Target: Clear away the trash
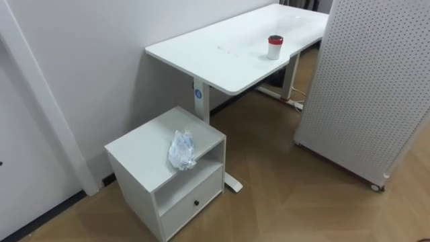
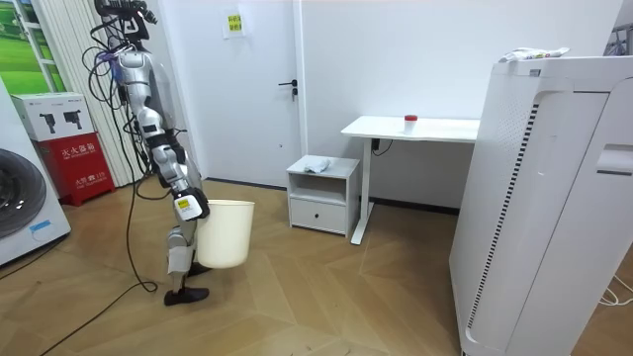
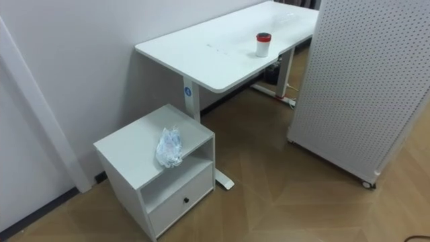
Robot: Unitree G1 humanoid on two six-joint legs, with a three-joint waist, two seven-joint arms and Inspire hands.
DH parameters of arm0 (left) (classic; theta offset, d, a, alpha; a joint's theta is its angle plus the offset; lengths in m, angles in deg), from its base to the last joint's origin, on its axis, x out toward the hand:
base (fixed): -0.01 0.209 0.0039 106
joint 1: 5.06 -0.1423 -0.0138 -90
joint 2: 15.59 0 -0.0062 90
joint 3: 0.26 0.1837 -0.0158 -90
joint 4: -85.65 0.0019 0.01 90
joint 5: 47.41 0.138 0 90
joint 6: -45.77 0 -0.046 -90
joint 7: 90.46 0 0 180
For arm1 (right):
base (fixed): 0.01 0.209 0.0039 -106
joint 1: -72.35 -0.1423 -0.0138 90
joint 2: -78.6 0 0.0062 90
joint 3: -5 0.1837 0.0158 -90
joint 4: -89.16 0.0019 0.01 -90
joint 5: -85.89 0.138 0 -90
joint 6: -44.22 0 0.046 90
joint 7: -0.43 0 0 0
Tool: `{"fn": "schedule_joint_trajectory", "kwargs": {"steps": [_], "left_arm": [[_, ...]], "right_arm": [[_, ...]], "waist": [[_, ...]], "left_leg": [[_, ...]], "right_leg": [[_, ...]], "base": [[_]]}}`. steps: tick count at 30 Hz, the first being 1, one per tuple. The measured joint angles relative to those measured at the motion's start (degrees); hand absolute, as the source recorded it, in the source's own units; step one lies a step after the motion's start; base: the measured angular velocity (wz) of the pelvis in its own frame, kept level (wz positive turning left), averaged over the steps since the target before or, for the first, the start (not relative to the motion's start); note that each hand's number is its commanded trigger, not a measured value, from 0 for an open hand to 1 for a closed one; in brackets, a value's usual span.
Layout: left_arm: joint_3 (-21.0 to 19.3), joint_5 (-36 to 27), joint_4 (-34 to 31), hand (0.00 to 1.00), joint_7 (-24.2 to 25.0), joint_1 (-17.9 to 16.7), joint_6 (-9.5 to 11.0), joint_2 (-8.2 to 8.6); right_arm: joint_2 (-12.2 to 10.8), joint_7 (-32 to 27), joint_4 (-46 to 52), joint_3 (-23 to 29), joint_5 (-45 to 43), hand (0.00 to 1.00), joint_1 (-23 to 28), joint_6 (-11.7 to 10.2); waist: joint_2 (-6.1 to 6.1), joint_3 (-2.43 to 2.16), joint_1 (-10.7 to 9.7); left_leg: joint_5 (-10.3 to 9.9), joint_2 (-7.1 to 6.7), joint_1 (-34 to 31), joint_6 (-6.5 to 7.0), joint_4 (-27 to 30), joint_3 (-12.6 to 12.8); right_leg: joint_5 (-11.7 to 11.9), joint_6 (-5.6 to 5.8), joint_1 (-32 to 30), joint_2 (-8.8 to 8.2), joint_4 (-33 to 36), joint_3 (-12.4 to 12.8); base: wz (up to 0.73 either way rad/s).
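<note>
The right hand [image 2: 186,206] is sitting at the rim of a cream bin [image 2: 226,235], low at the robot's side; it is gripping it. The crumpled plastic garbage [image 1: 181,149] is lying well ahead of that hand, on a small white cabinet [image 1: 141,144], near its front edge. Being so light, it is risking a slide to the floor if the reach merely brushes it, and the bin may be bumping the cabinet on approach

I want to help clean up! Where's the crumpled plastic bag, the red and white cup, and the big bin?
Crumpled plastic bag [image 1: 182,150]: left eye view, the middle of the bag.
Cup [image 1: 275,48]: left eye view, its side.
Bin [image 2: 229,235]: room view, its outer wall.
</note>
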Motion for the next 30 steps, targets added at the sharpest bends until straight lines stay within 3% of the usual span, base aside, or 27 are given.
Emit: {"fn": "schedule_joint_trajectory", "kwargs": {"steps": [9,13,14,15,18,20,23,24,25,26,27,28,29,30], "left_arm": [[-0.1,-0.1,1.4,0.0,0.3,0.1,-0.8,0.01],[-0.2,0.9,1.8,0.0,0.5,0.9,-1.6,0.01],[-0.2,1.1,1.8,0.0,0.6,1.3,-1.6,0.01],[-0.2,1.2,1.9,0.0,0.7,1.4,-1.6,-0.03],[-0.3,1.2,1.9,0.0,1.5,1.7,-1.7,-0.16],[-0.3,1.2,1.9,0.0,1.9,1.0,-2.4,-0.23],[-0.2,1.2,1.8,0.0,2.7,0.3,-3.6,-0.41],[-0.2,1.2,1.7,0.0,2.7,0.1,-3.8,-0.49],[-0.2,1.2,1.9,0.0,2.7,-0.1,-3.8,-0.69],[0.0,1.1,1.9,0.0,2.7,-0.1,-3.8,-0.58],[0.2,1.2,1.9,0.0,2.8,-0.2,-3.7,-0.36],[0.2,1.2,1.8,0.0,3.0,-0.4,-3.7,-0.04],[0.2,1.1,1.7,0.0,3.1,-1.3,-3.7,-0.1],[-0.1,1.1,1.7,0.0,3.1,-1.8,-3.7,-0.15]], "right_arm": [[-0.1,0.0,-0.3,0.0,0.0,1.0,0.0,0.1],[-0.1,0.2,-0.2,0.1,-0.2,1.0,0.0,0.1],[-0.1,0.2,-0.1,0.1,-0.2,1.0,-0.1,0.3],[-0.1,0.2,-0.1,0.1,-0.3,1.0,-0.2,0.4],[-0.2,0.2,0.5,-0.1,-1.2,1.0,-0.6,0.6],[-0.4,0.2,0.4,0.0,-1.2,1.0,-0.4,0.8],[-0.2,0.2,1.2,0.0,-0.6,1.0,0.2,0.8],[-0.2,0.2,1.3,0.0,-0.3,1.0,0.3,0.8],[-0.3,0.0,1.4,0.0,0.8,1.0,0.4,0.8],[0.0,-0.2,1.2,0.1,1.1,1.0,1.2,0.9],[0.3,-0.4,1.2,0.1,1.1,1.0,1.6,1.0],[1.0,-0.8,0.9,0.6,1.3,1.0,2.0,1.4],[1.3,-1.2,1.0,0.6,1.3,1.0,2.2,1.9],[1.3,-1.3,1.1,0.6,1.2,1.0,2.5,2.1]], "waist": [[-0.04,0.07,-0.1],[-0.41,0.03,-0.1],[-0.47,0.37,0.0],[-0.37,0.4,0.1],[-0.17,0.68,0.2],[-1.05,0.55,0.2],[-1.0,0.3,0.0],[-1.12,0.17,0.0],[-1.86,0.5,-0.4],[-2.35,0.07,-0.3],[-2.36,0.02,-0.3],[-2.08,0.07,0.0],[-1.88,-0.08,1.4],[-1.81,-0.09,2.1]], "left_leg": [[0.0,0.08,0.0,-0.06,0.1,-0.2],[-1.7,0.81,-3.0,-0.36,5.1,-1.0],[-2.3,1.3,-4.0,-0.54,7.3,-1.2],[-2.7,1.5,-4.4,-0.65,8.4,-1.3],[-6.0,3.1,-7.1,-1.21,14.1,-1.4],[-6.5,3.36,-6.9,-1.77,15.0,-1.1],[-6.4,4.27,-7.8,-2.5,16.8,-0.6],[-6.2,4.23,-8.6,-2.86,18.3,-0.3],[-4.1,4.27,-12.7,-4.1,25.2,0.5],[-3.8,3.31,-16.1,-3.97,27.0,0.5],[-3.7,2.95,-17.4,-4.12,24.8,0.7],[-2.1,2.04,-19.9,-5.05,18.4,1.1],[1.9,2.24,-21.4,-5.42,11.2,1.5],[4.1,2.26,-21.8,-5.28,8.6,1.6]], "right_leg": [[0.0,0.01,-0.2,0.04,0.0,-0.2],[-1.1,-0.56,-2.0,0.45,2.0,-0.8],[-1.2,-0.69,-2.2,0.82,2.6,-1.1],[-1.5,-0.83,-2.4,0.95,3.1,-1.3],[-4.9,-1.95,-4.7,1.68,8.5,-1.6],[-7.3,-2.66,-5.2,1.55,11.2,-1.0],[-7.8,-3.39,-5.3,2.04,11.2,-0.6],[-7.9,-3.73,-5.3,2.2,11.3,-0.3],[-8.3,-4.48,-4.9,2.2,11.7,0.7],[-9.0,-4.76,-4.5,1.68,12.1,2.3],[-9.3,-4.88,-4.2,1.63,12.0,3.2],[-10.0,-4.9,-4.1,1.62,12.1,4.4],[-10.7,-4.71,-3.8,1.59,12.3,6.1],[-11.1,-4.5,-3.5,1.48,12.3,6.8]], "base": [[0.0],[0.09],[0.16],[0.11],[-0.02],[-0.06],[0.04],[0.27],[0.42],[0.5],[0.43],[0.1],[-0.17],[-0.57]]}}
